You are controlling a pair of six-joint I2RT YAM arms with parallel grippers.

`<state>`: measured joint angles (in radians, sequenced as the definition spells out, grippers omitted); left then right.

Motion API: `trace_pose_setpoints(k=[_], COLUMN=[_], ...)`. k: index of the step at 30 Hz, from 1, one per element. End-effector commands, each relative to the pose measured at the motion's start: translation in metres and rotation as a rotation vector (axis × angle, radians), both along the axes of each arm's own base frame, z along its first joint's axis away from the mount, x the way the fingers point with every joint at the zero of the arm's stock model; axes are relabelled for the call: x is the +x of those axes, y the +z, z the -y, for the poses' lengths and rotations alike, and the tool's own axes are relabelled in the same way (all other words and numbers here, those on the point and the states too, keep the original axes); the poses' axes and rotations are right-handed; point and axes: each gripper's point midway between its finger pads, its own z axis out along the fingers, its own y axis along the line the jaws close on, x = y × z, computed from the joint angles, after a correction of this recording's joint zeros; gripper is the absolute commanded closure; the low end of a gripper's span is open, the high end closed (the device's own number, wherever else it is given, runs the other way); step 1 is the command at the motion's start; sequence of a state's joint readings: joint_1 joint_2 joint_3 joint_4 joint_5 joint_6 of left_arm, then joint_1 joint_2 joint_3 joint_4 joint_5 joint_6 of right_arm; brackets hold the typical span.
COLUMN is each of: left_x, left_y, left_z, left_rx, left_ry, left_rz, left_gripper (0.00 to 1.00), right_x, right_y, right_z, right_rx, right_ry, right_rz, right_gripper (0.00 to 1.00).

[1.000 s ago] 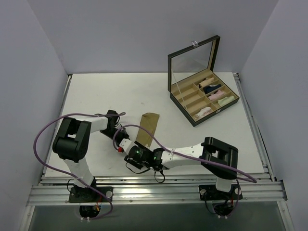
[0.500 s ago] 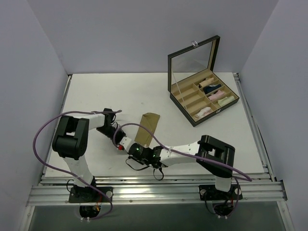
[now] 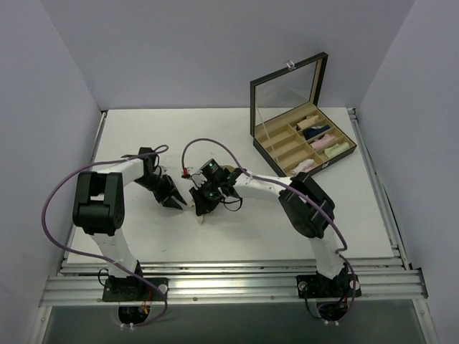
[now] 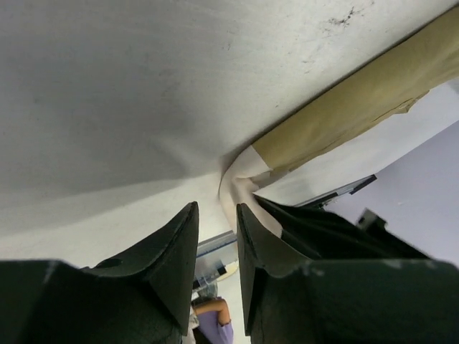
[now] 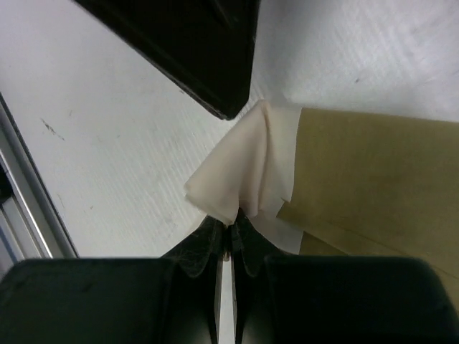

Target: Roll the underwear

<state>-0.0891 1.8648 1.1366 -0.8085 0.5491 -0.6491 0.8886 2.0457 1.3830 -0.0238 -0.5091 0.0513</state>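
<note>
Pinching the pale band [image 5: 244, 168] of the tan-beige underwear [image 5: 373, 179], which lies on the white table [image 3: 136, 143], the right gripper [image 5: 229, 231] has its jaws pressed together on the cloth. The left gripper [image 4: 216, 215] stands just beside the fold, jaws slightly apart.

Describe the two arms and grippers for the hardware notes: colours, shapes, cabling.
Left arm and right arm: white tubular links, chunky black joint housings, black bases. A purple cable loops loosely along each. Left gripper and right gripper: matte black fingers tapering to wedge-shaped tips. No markings legible.
</note>
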Motion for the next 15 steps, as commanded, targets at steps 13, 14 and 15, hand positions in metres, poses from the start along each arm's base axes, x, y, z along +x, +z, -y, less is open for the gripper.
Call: trace_pose_setpoints(k=[13,14,15], left_x=[0.021,0.022,0.023], left_y=[0.019,0.019,0.019], left_z=[0.004,0.005,0.006], left_rx=[-0.045,-0.052,-0.062], left_ry=[-0.030,-0.035,-0.041], left_rz=[0.280,0.281,0.282], left_gripper=[0.61,0.61,0.61], right_x=[-0.011,-0.010,-0.009], right_y=[-0.010,-0.008,-0.005], right_z=[0.003,0.002,0.002], right_rx=[0.057,0.060,0.058], right_ry=[0.066,0.069,0.069], right_rz=[-0.369,-0.369,-0.373], right_gripper=[1.00,1.00,1.00])
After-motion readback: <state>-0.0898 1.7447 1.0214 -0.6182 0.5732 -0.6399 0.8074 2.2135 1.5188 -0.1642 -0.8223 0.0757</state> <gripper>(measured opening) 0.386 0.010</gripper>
